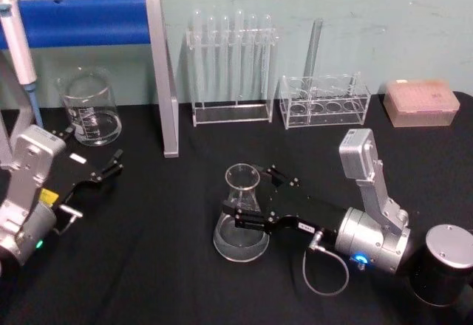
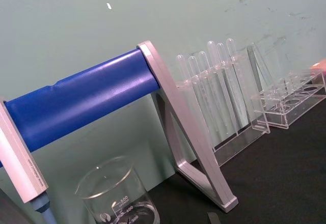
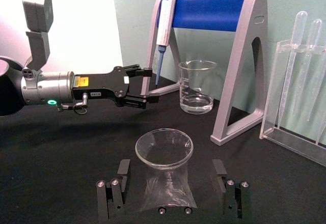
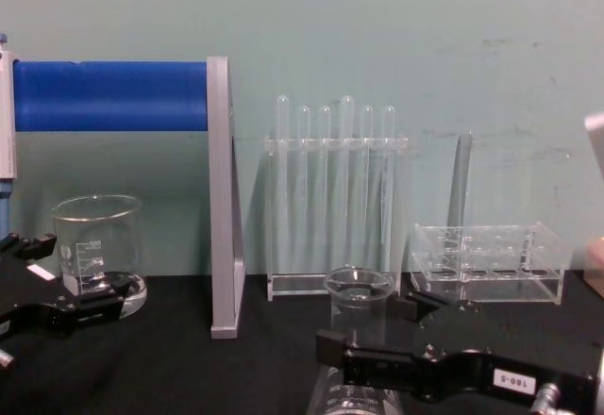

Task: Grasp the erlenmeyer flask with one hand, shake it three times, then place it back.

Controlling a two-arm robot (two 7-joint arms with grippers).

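The erlenmeyer flask [image 1: 241, 225], clear glass with a wide base and flared rim, stands upright on the black table near the middle. My right gripper [image 1: 249, 192] is open and straddles its neck, one finger on each side. In the right wrist view the flask [image 3: 165, 175] sits between the two fingers [image 3: 123, 169] with a small gap on both sides. From the chest view the flask's rim [image 4: 359, 285] rises just above the right gripper [image 4: 366, 325]. My left gripper [image 1: 113, 166] hovers open at the left, near the beaker and apart from the flask.
A glass beaker [image 1: 90, 109] stands at the back left under a blue-barred pipette stand [image 1: 89, 21] holding a pipette [image 1: 18, 44]. Behind the flask are a test tube rack [image 1: 230, 66], a second clear rack [image 1: 325, 102] and a pink tip box [image 1: 420, 103].
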